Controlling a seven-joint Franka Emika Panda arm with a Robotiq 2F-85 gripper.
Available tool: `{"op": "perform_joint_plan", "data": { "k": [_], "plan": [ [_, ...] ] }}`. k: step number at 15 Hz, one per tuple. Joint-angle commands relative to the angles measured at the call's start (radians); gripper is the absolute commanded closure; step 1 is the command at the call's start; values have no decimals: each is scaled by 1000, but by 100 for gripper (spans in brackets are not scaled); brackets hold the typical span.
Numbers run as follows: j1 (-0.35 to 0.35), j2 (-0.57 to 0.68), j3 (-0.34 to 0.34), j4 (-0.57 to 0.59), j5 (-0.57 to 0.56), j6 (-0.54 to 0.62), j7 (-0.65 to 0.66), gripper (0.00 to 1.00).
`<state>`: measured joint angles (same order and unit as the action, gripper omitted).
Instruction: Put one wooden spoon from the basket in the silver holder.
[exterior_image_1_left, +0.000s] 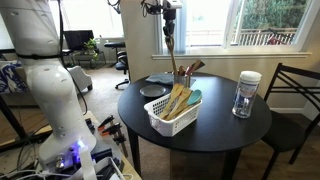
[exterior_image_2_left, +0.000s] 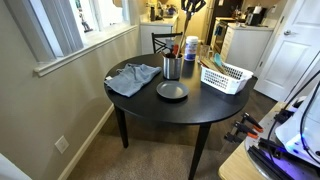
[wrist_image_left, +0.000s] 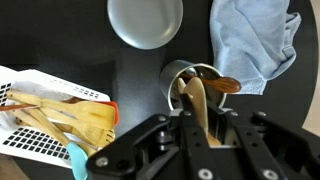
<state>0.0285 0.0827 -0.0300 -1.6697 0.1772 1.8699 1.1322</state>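
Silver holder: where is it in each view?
Exterior view: silver holder behind the basket, on the table's far side.
Exterior view: just behind the dark plate.
Wrist view: centre, above the claw, whose wooden spoon reaches into it.
Shared landmark: the white basket.

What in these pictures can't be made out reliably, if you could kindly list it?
- Wrist view: the wooden spoon in the claw overlaps the silver holder; whether its head is inside cannot be told.
- Exterior view: the claw is cut by the top edge and too small to show its grip.
- Exterior view: the basket partly hides the silver holder.
- Wrist view: the left edge cuts the basket; its utensils blur together.
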Motion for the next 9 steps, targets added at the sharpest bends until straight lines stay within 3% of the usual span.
{"op": "perform_joint_plan", "data": {
  "k": [1,9],
  "plan": [
    [-35,-20,-11,-71,76,27,-58,92],
    [-81,13,-46,-145,219,43,-60,92]
  ]
}}
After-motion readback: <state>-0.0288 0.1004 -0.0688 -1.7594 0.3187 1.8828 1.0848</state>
